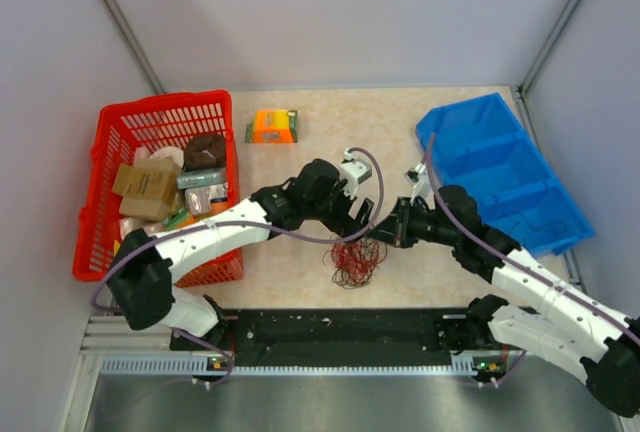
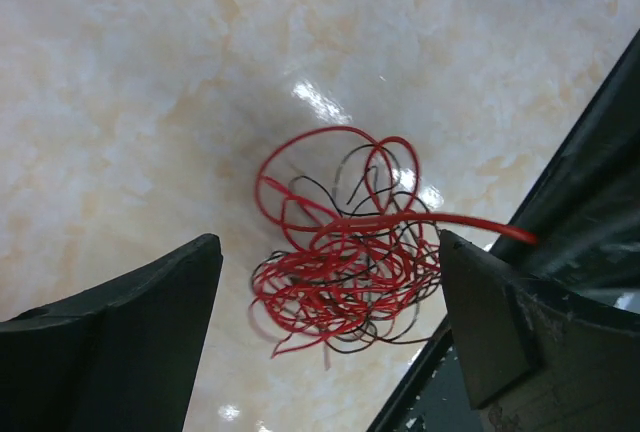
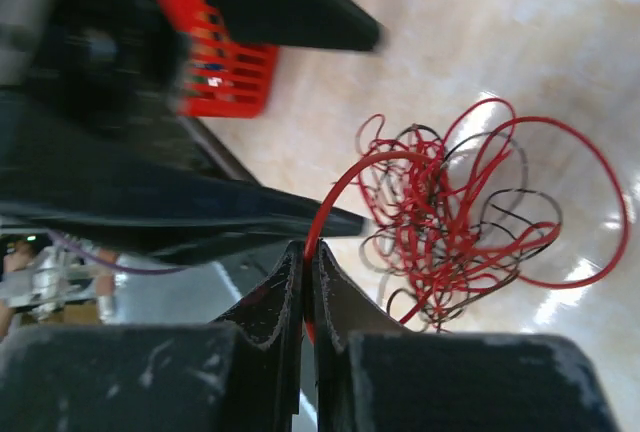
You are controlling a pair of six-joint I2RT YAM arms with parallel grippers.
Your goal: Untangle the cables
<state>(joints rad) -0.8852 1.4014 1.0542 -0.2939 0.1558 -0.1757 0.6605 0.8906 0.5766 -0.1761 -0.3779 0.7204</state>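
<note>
Table (image 1: 300, 167): beige marbled top. Red basket (image 1: 165, 103) at the left (packed with boxed goods), blue bin (image 1: 470, 124) at the right, small orange item (image 1: 273, 125) near the back. The cables (image 1: 353, 260) sit bundled front-centre, apart from all three.

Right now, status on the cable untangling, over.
Right gripper shut on one red strand of the cable bundle. Left gripper open, above the bundle. Bundle tangled. Red basket, blue bin well off to the sides.
</note>
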